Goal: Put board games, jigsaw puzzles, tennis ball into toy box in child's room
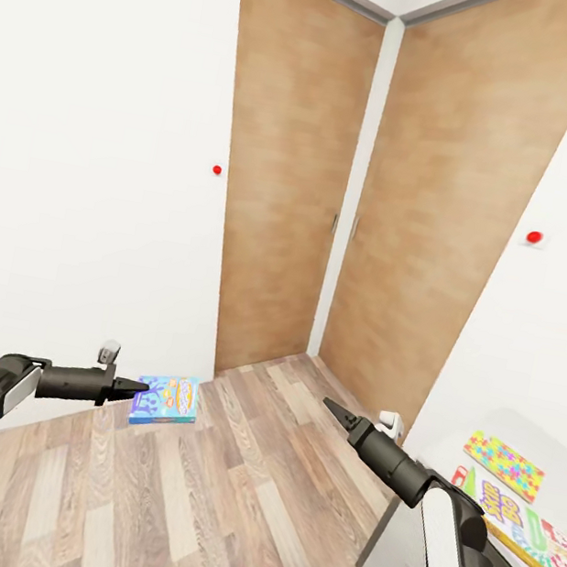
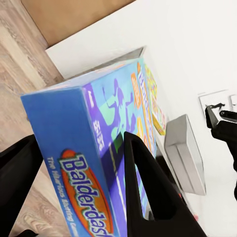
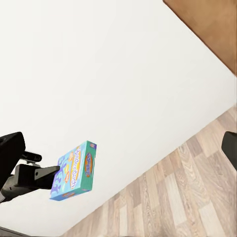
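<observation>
Room: white walls, wood-plank floor [image 1: 218, 495], two wooden doors [image 1: 287, 182]. My left gripper [image 1: 130, 386] pinches blue board game [image 1: 165, 399]; right gripper [image 1: 335, 411] open.

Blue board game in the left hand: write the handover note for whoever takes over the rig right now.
Left hand: shut on the blue board game, held out in the air over the wood floor, facing two wooden doors.
Right hand: holds nothing; it is open.
On the table to the right: one jigsaw puzzle and the yellow-green board game, both still lying there.
Done: blue game picked up.
Left: carry it to the toy box, then the remaining toys.
</observation>
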Tool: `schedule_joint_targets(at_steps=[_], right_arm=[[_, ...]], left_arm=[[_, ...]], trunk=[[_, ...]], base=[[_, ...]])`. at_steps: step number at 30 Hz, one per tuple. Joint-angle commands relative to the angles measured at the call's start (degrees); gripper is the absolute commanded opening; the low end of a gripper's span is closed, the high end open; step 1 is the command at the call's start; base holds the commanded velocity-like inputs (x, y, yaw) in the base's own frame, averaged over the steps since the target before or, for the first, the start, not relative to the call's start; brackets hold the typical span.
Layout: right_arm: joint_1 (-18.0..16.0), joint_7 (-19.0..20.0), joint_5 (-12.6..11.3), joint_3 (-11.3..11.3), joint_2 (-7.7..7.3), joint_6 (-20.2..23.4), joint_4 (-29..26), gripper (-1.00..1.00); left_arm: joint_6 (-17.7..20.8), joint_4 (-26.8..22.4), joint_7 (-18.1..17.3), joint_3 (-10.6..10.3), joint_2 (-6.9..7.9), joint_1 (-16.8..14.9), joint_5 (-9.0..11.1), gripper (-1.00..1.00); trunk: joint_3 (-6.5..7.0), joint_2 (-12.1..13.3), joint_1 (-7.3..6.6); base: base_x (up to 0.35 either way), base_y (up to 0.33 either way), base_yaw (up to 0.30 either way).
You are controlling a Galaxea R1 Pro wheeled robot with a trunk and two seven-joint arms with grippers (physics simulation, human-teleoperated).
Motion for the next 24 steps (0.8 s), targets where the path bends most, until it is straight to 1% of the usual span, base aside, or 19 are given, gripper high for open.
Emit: schedule_joint_targets(at_steps=[1, 24], right_arm=[[-0.09, 0.23, 0.04, -0.15, 0.07, 0.37, 0.01, 1.0], [-0.09, 0.23, 0.04, -0.15, 0.07, 0.37, 0.06, 1.0]], left_arm=[[0.64, -0.04, -0.14, -0.05, 0.05, -0.04, 0.38, -1.0], [0.64, -0.04, -0.13, -0.05, 0.05, -0.04, 0.4, -1.0]], trunk=[[-0.14, -0.14, 0.04], [-0.14, -0.14, 0.04]], base=[[0.0, 0.0, -0.278], [0.0, 0.0, -0.278]])
